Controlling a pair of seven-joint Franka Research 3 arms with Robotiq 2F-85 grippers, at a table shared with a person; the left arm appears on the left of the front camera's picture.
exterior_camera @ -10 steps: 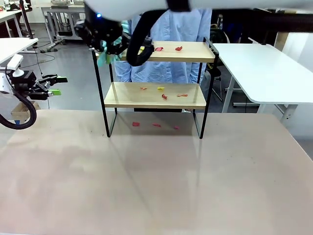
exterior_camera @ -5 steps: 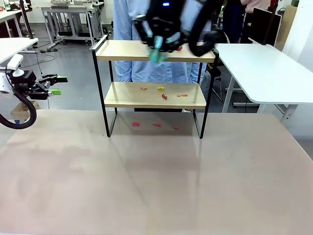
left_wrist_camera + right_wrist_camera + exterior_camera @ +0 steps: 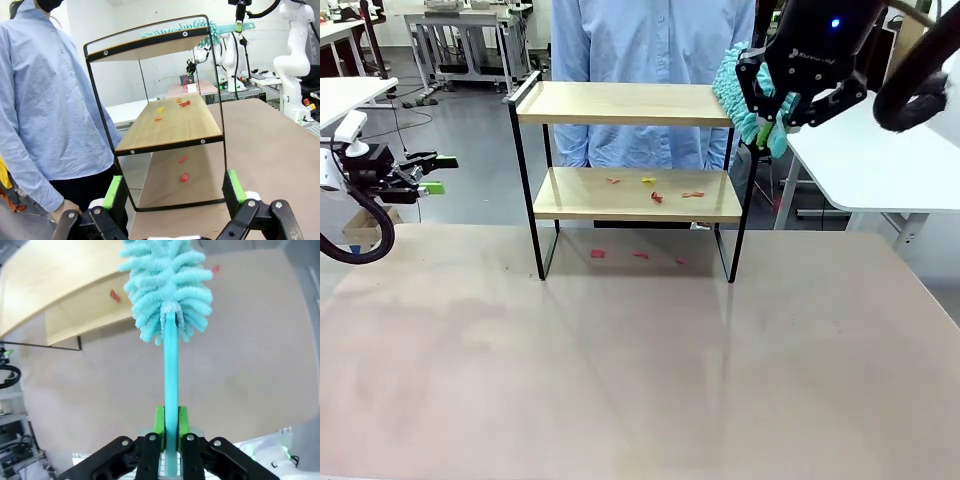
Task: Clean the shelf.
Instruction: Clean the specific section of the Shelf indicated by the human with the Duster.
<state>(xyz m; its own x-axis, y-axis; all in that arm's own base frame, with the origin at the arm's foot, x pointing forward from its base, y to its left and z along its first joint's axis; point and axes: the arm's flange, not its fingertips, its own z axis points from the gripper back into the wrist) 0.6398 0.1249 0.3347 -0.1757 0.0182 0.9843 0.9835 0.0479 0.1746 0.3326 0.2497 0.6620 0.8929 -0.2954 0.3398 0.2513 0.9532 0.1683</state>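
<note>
One teal duster [image 3: 740,95] just beside the shelf [image 3: 620,103]

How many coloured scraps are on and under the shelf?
7. Four scraps on the lower board of the shelf: three reddish, one yellow. Three red on the table beneath. Some may be hidden.

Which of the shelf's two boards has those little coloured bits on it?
The lower board: red and yellow scraps lie on it, while the top board shows plain wood.
</note>
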